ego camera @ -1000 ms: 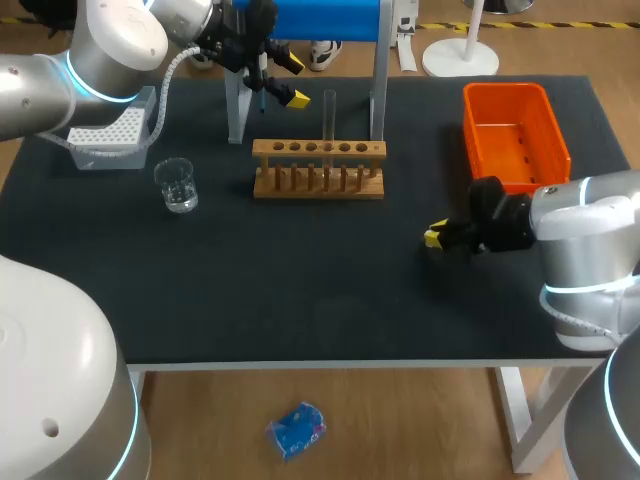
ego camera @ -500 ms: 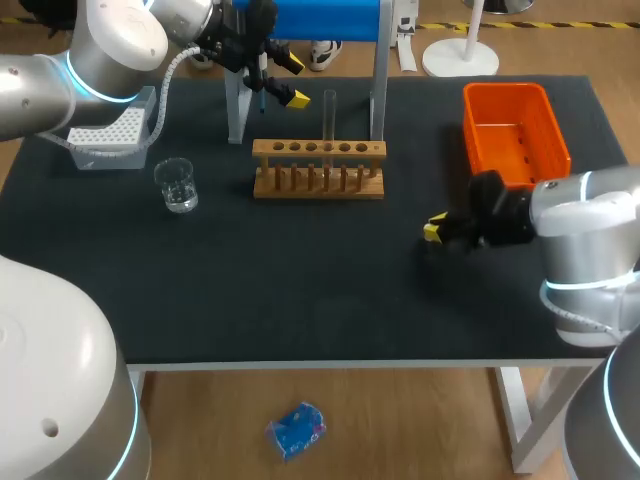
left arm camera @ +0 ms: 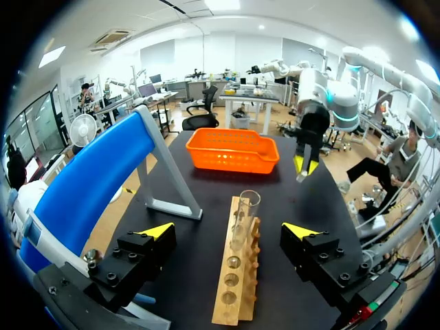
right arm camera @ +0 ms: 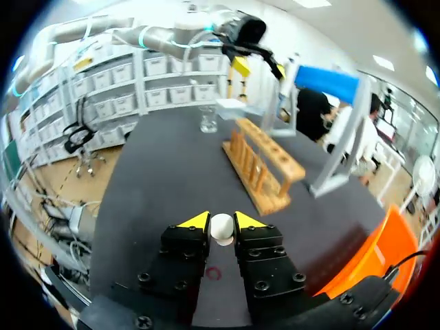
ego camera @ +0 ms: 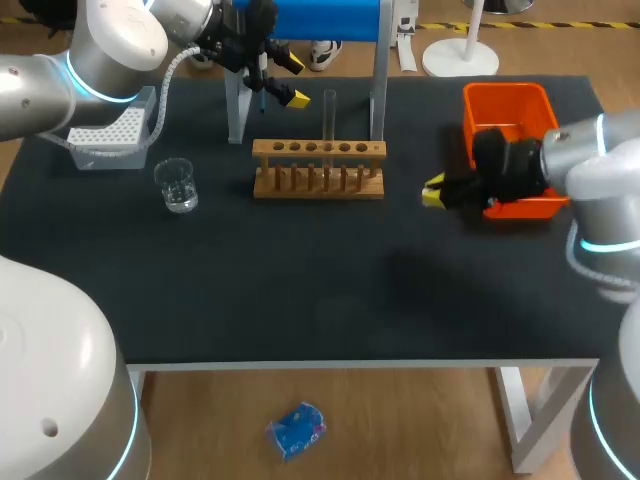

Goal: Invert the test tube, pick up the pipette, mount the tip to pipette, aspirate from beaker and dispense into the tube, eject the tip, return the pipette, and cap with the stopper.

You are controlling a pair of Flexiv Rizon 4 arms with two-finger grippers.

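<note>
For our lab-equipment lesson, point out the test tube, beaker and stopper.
test tube (ego camera: 329, 115): head view, middle of glass wall.
beaker (ego camera: 178, 186): head view, centre of glass body.
stopper (right arm camera: 221, 227): right wrist view, white front face.

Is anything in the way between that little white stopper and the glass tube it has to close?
Nothing stands on the table between the stopper in the right gripper and the tube in the rack. The left gripper, open, hangs near the tube's top and might crowd it.
</note>
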